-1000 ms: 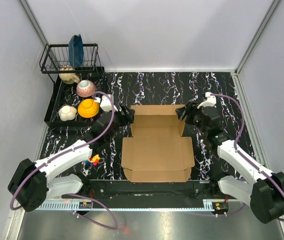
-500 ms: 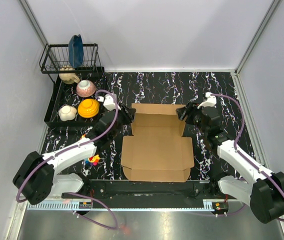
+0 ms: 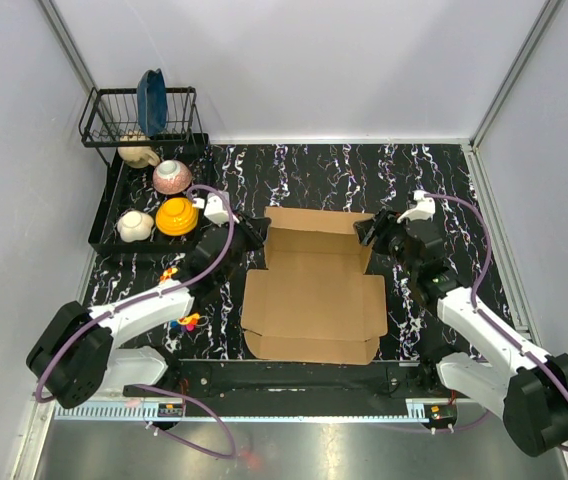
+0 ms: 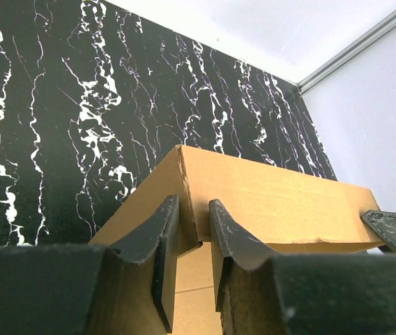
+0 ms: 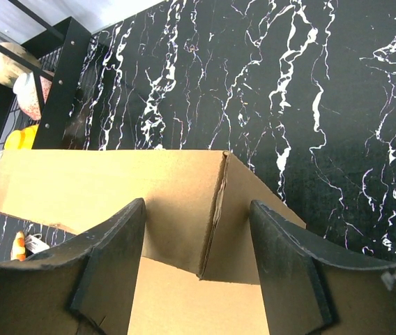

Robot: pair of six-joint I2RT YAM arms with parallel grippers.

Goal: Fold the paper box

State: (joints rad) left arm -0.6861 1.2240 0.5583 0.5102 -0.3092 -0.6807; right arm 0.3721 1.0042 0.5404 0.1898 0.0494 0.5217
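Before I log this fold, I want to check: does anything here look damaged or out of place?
Nothing looks damaged or spilled. The box lies flat with its far flap raised. Only the small colourful bits on the table left of it look stray, since they are not part of the box.

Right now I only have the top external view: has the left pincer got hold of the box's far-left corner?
Observer: On the left wrist view, the left pincer straddles a raised flap of the paper box, jaws narrow. I cannot tell whether the pads press it.
Operator: And the right one?
Observer: The right pincer stands wide open. The far-right corner crease sits between its fingers, apart from both.
Operator: Does the far panel lie flat?
Observer: No, both wrist views show it raised off the table.
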